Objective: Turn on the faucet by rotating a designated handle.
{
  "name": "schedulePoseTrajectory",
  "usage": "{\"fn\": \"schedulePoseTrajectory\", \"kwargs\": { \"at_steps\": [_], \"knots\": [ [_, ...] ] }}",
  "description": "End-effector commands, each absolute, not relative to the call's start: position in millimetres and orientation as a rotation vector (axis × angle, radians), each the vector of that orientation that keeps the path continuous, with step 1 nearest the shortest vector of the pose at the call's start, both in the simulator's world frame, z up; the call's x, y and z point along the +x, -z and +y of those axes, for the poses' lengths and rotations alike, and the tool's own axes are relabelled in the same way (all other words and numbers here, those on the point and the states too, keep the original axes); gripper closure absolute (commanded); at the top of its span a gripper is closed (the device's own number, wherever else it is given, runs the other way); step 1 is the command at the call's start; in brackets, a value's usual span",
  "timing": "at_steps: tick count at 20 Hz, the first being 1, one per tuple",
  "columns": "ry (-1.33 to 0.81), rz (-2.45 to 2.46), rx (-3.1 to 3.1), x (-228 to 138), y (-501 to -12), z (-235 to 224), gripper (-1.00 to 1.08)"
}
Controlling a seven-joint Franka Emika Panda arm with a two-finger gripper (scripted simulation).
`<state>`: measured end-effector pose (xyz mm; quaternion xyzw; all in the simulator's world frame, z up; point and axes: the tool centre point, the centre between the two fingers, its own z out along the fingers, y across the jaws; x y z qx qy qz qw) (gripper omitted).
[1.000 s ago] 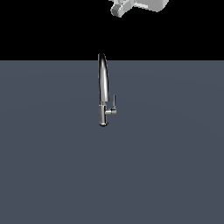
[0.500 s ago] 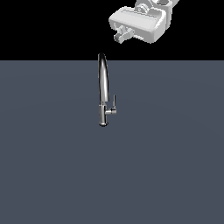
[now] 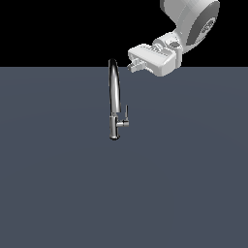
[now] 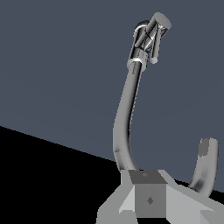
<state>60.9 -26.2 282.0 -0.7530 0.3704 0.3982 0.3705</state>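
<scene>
The pincer (image 3: pixel 131 66), its opening impossible to judge here, hangs empty beside the faucet (image 3: pixel 114 97) top. Well below it, beyond the curved spout, the handle (image 3: pixel 125 115) stands upright, untouched, apparently awaiting a push.

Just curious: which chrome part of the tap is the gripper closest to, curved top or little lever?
The faucet's curved top; the handle sits lower, beside the base, farther from the gripper.
</scene>
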Motion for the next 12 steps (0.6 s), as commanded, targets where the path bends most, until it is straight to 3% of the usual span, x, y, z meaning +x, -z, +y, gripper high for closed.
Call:
{"fn": "schedulePoseTrajectory", "kwargs": {
  "at_steps": [1, 12],
  "knots": [
    [-1.065, 0.98, -1.85, 68.9, -262.5, -26.3, 1.08],
    [-1.227, 1.097, -1.489, 92.1, -173.8, -17.9, 1.08]
  ]
}}
